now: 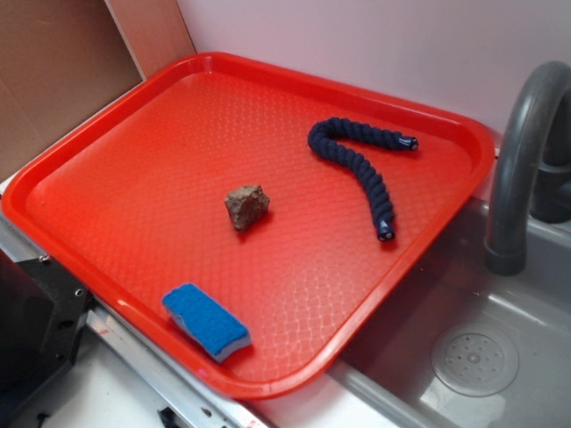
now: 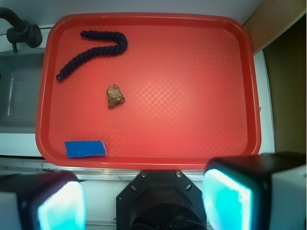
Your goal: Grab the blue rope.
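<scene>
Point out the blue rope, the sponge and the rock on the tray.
blue rope (image 1: 360, 163): exterior view, middle of the twisted cord.
sponge (image 1: 206, 321): exterior view, blue top face.
rock (image 2: 114, 96): wrist view, centre of the brown lump.

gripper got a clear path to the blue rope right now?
Probably yes. The rope lies bare on the tray, nothing on it, apart from the rock and sponge. The gripper is open, above the tray's near edge. The faucet stands just off the tray.
</scene>
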You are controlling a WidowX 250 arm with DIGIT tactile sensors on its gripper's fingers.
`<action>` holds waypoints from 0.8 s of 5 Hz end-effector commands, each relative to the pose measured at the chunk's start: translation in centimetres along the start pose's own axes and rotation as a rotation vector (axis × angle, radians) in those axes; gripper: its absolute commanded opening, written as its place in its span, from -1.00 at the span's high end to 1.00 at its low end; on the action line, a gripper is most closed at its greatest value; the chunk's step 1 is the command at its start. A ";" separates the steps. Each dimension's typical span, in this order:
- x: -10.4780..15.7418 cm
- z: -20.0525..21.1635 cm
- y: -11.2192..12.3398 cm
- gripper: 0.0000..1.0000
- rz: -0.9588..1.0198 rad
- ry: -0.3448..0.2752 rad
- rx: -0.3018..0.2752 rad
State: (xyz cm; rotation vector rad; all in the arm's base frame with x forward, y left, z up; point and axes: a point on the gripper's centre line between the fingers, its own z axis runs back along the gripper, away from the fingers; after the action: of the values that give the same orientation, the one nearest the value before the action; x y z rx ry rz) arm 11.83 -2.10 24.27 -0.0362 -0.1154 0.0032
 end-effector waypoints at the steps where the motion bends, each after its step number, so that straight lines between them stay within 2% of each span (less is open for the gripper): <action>1: 0.0 0.0 0.0 -1.00 0.000 0.000 0.000; 2: 4.9 -0.9 -1.9 -1.00 -0.264 -0.055 0.120; 3: 7.5 -2.2 -3.4 -1.00 -0.527 -0.009 0.165; 4: 10.2 -4.6 -5.2 -1.00 -0.793 0.081 0.191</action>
State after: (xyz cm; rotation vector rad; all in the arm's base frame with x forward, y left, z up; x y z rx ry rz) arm 22.68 -6.68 19.47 0.2041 0.0386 -0.7906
